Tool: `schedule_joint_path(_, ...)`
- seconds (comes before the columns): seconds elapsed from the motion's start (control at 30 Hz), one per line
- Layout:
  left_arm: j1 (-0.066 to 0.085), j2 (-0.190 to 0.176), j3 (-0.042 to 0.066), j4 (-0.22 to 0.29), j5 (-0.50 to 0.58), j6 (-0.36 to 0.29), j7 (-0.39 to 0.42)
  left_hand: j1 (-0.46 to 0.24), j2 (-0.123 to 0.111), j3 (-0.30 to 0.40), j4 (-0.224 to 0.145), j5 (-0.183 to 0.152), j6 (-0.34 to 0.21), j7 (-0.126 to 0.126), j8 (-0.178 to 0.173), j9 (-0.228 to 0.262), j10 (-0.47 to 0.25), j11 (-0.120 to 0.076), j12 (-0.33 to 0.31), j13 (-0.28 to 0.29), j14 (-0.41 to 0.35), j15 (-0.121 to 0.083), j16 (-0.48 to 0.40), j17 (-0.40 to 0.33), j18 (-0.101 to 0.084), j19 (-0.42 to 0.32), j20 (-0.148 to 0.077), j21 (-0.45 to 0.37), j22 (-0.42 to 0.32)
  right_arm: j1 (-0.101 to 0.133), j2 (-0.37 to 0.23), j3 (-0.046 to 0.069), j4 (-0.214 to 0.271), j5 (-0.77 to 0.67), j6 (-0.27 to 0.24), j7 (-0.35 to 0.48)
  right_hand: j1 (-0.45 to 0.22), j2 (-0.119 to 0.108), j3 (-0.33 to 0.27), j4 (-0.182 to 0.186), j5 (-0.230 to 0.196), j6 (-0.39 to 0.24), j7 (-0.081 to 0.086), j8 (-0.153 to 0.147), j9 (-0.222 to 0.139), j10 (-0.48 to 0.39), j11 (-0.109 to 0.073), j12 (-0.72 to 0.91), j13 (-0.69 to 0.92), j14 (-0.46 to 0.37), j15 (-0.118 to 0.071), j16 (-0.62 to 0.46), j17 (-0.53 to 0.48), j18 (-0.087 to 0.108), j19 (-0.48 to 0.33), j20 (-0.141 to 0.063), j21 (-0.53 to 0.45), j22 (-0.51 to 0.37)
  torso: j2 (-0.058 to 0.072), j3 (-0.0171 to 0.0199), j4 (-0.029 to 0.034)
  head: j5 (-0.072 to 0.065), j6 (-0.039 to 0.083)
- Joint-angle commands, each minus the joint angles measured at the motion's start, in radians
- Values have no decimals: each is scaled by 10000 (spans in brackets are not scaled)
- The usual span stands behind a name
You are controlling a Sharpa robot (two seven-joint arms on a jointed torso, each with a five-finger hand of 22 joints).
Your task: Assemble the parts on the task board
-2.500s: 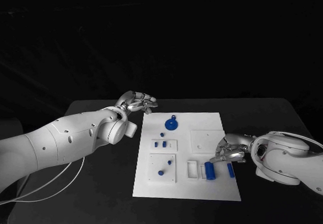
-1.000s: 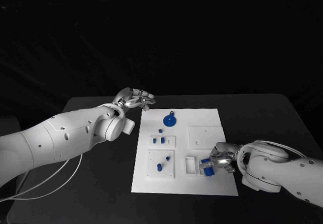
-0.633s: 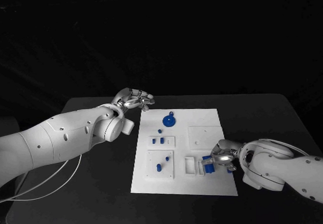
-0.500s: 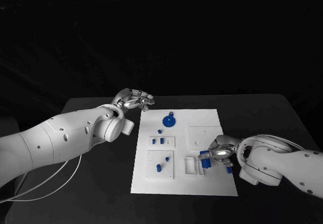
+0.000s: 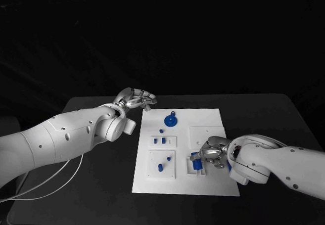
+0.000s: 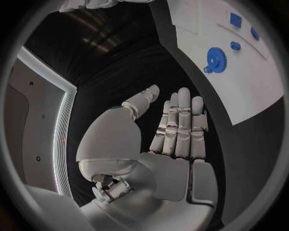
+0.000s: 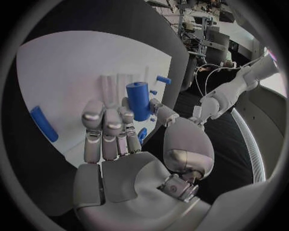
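The right hand (image 5: pixel 212 154) pinches a blue cylinder (image 7: pixel 139 100) over the task board (image 5: pixel 205 116) near its front right corner. The left hand (image 5: pixel 137 100) hangs empty, fingers apart, beside the board's far left corner.

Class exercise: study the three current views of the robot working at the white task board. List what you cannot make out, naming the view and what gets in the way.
1. Head view: the right hand covers the slot under the blue cylinder on the task board.
2. Right wrist view: the fingers hide part of the board.
3. Head view: the small blue pieces are too tiny to identify.
4. Left wrist view: the board is cut off by the circle's rim.
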Motion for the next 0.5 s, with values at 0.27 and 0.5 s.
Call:
schedule_joint_path(0.27, 6, 0, 6, 29, 52, 109, 80, -75, 54, 2, 57, -48, -2, 81, 49, -15, -64, 3, 45, -1, 28, 16, -45, 18, 59, -30, -3, -43, 19, -27, 171, -62, -137, 40, 216, -298, -217, -35, -9, -101, 23, 116, 40, -54, -4, 34, -9, -2, 1, 43, -51, -46, 22, 1002, -12, 95, 72, 167, -3, -6, -13, 22, -14)
schedule_joint_path(0.5, 7, -6, 6, 39, 52, 113, 73, -77, 52, 0, 59, -49, -3, 81, 51, -17, -66, 3, 46, -2, 28, 16, -48, 24, 59, -31, -3, -46, 22, -29, 191, -84, -111, 36, 316, -328, -304, -76, -25, -119, 23, 115, 42, -65, -3, 28, -7, -7, 3, 45, -49, -52, 28, 1002, -14, 94, 76, 163, 0, -5, -17, 39, -30)
